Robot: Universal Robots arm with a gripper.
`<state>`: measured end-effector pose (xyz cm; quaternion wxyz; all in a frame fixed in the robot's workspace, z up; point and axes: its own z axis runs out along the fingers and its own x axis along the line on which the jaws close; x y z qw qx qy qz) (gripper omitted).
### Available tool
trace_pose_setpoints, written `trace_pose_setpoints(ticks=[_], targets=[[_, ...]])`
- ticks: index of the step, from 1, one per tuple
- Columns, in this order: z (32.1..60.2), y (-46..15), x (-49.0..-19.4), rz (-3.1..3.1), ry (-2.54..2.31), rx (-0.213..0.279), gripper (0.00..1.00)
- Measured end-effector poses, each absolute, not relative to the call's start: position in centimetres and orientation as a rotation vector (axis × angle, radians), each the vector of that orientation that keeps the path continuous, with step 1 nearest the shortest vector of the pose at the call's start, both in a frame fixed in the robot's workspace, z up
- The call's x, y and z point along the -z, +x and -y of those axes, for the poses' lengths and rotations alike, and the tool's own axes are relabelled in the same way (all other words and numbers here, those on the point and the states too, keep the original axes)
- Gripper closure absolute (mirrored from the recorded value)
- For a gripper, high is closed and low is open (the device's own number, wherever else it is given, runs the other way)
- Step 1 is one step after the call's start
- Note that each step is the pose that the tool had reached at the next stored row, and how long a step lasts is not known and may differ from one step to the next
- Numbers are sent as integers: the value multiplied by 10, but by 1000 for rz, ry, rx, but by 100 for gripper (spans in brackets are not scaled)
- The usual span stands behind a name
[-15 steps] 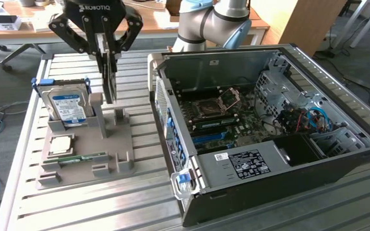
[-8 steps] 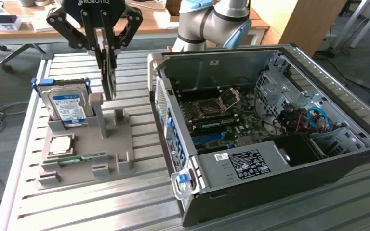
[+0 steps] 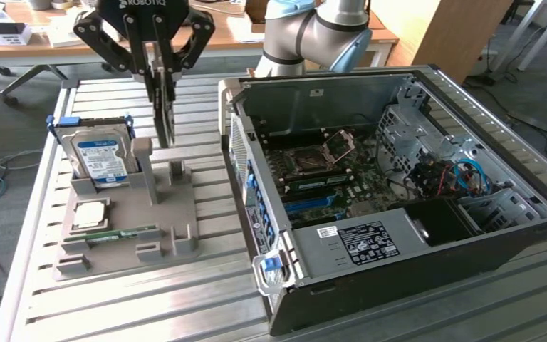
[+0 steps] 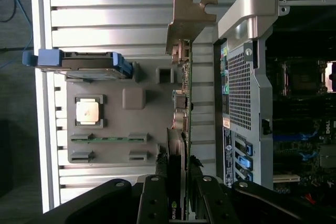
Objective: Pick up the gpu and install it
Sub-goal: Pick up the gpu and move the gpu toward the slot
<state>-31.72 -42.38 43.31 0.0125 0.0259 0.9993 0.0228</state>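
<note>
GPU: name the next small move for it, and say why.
Probably carry the gpu sideways toward the exterior view's right, over the open case. The tool is shut on it. It hangs edge-on, apparently clear of the grey fixture, with the case right beside.

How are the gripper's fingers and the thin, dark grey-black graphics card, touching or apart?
Touching. The wrist view shows the fingers pressed against both faces of the graphics card, with no gap.

Upper part of gpu (image 3: 165,132) hidden btw fingers (image 3: 150,75); gripper (image 3: 162,92) top cut by frame edge.
</note>
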Motion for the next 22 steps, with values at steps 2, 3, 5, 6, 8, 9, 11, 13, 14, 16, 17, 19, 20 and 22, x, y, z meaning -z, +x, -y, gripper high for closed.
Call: trace_pose_setpoints(ticks=[2, 3, 5, 6, 8, 9, 11, 13, 14, 16, 17, 19, 20, 22], targets=[[424, -314, -433, -3115, 81, -71, 74], [424, -311, -433, -3115, 81, -71, 74], [424, -305, -433, -3115, 81, -71, 74], [424, -301, -433, -3115, 81, -71, 74], [424, -294, -433, -3115, 81, -71, 74], [424, -289, -433, -3115, 80, -71, 74], [424, -281, -433, -3115, 81, -71, 74], [424, -272, -433, -3115, 80, -71, 74], [424, -267, -433, -3115, 80, -71, 74], [424, -258, -433, -3115, 81, -71, 74], [424, -253, -433, -3115, 81, -71, 74], [424, -244, -433, -3115, 80, -71, 74], [424, -240, -433, -3115, 80, -71, 74], [424, -231, -433, -3115, 81, -71, 74]])
